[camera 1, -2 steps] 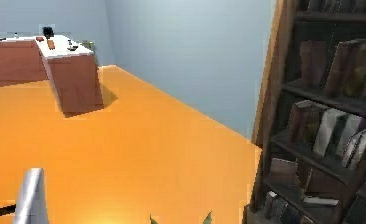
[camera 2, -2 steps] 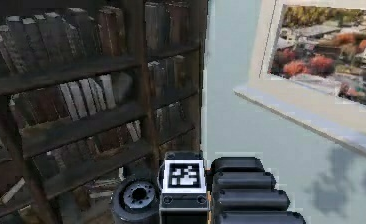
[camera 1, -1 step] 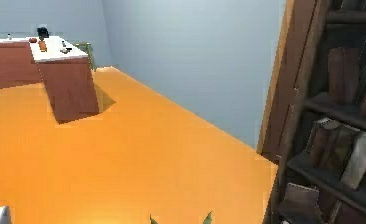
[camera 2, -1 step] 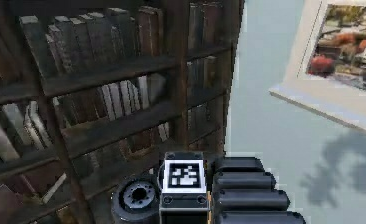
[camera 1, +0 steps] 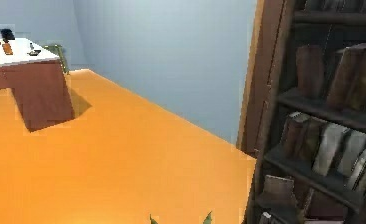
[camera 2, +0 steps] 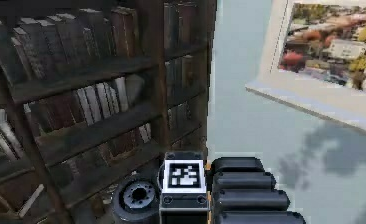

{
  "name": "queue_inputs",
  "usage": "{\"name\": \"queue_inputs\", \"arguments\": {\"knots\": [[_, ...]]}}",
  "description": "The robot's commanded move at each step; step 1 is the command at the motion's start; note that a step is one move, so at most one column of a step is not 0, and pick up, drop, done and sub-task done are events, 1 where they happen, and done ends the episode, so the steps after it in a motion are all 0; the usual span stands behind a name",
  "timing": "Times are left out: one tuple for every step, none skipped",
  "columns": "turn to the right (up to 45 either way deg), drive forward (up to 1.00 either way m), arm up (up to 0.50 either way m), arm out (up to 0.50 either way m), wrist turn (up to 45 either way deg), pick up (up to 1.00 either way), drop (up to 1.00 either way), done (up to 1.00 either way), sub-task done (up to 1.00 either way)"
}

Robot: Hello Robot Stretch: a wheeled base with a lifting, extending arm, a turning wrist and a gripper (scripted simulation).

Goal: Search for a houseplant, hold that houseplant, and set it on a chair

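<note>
The end effector (camera 2: 137, 200) is seen before the bookshelf (camera 2: 81, 76); its finger state and load cannot be told. Green leaf tips (camera 1: 156, 218), possibly the houseplant's, are shown left of the bookshelf's base.

Arm (camera 2: 241, 192) is showing as stacked dark segments at the arm side view's bottom edge. Marker square (camera 2: 185, 176) is facing the camera, tool (camera 2: 138, 199) sitting left of it. Can't tell if it's holding anything.

The forward view looks ahead and down over the orange floor (camera 1: 121, 150), with a dark wooden bookcase (camera 1: 321, 110) close at 3 o'clock. The arm side view faces that same bookcase from nearby, end effector (camera 2: 137, 200) at 6 o'clock.
</note>
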Motion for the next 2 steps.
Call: {"name": "queue_inputs", "arguments": {"knots": [[0.0, 0.4, 0.0, 0.0, 0.0, 0.0, 0.0, 0.0, 0.0], [-45.0, 0.0, 0.0, 0.0, 0.0, 0.0, 0.0, 0.0, 0.0]]}}
